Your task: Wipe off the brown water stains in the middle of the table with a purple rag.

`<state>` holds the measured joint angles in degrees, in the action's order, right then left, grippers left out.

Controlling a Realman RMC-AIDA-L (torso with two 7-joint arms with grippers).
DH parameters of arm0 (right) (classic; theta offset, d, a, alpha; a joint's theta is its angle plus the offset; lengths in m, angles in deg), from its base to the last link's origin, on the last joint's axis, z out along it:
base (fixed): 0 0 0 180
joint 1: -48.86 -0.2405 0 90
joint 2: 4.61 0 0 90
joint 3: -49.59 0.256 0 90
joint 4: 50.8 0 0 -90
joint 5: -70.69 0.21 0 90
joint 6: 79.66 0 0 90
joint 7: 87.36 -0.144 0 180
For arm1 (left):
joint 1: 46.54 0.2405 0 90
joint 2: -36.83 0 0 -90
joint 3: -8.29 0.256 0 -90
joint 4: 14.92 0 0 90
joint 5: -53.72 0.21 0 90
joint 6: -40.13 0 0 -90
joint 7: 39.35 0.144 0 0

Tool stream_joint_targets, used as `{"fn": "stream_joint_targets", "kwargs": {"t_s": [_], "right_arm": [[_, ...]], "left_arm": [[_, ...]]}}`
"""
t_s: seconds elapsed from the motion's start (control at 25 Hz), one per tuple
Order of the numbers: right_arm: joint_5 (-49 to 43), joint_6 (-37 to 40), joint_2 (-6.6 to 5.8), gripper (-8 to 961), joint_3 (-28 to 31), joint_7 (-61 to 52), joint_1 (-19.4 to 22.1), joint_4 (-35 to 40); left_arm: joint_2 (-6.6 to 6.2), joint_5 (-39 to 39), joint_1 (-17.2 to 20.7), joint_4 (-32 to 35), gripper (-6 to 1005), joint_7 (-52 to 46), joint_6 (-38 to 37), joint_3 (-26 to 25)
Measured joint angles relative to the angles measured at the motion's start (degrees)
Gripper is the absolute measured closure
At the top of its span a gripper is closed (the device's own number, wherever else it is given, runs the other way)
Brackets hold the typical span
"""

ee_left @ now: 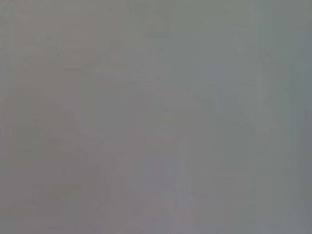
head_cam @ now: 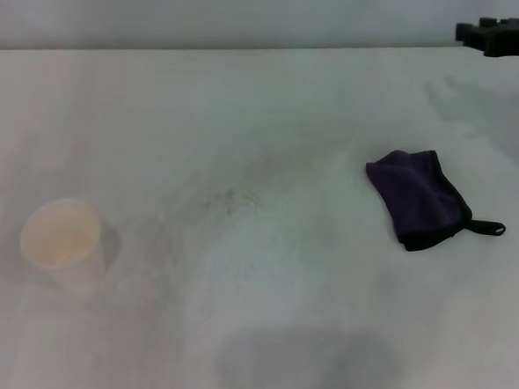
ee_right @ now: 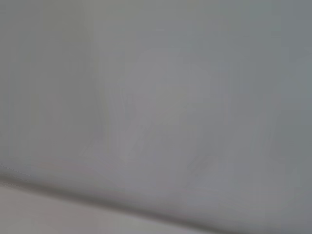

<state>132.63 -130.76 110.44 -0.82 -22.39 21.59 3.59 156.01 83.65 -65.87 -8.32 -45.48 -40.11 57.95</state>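
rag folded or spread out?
Folded. The purple rag lies as a compact thick bundle on the table, black edging doubled, loop sticking out.

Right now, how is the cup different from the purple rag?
The cup is pale and cream-coloured; the rag is dark purple with black edging. The cup stands upright with its round mouth open; the rag lies flat and folded. The cup is on the robot's left, the rag on its right. Both rest on the table, untouched.
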Motion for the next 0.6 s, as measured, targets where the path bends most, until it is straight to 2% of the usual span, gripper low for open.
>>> {"fn": "stream_joint_targets", "kwargs": {"t_s": [0.16, 0.44, 0.6], "right_arm": [[21.00, 2.23, -0.07, 558, 2.86, 20.75, 1.97, -9.17], [37.26, 1.29, 0.13, 556, 11.06, 45.73, 2.50, -21.70], [47.44, -4.16, 0.17, 556, 15.21, 61.60, 3.50, -29.87]], "left_arm": [[0.16, -3.90, -0.14, -1.01, 109, 0.13, 0.09, 0.00], [0.35, -7.88, -0.87, -2.99, 108, -0.25, -0.19, 0.01], [0.40, -8.41, -1.33, -4.91, 108, -0.29, -0.20, 0.21]]}}
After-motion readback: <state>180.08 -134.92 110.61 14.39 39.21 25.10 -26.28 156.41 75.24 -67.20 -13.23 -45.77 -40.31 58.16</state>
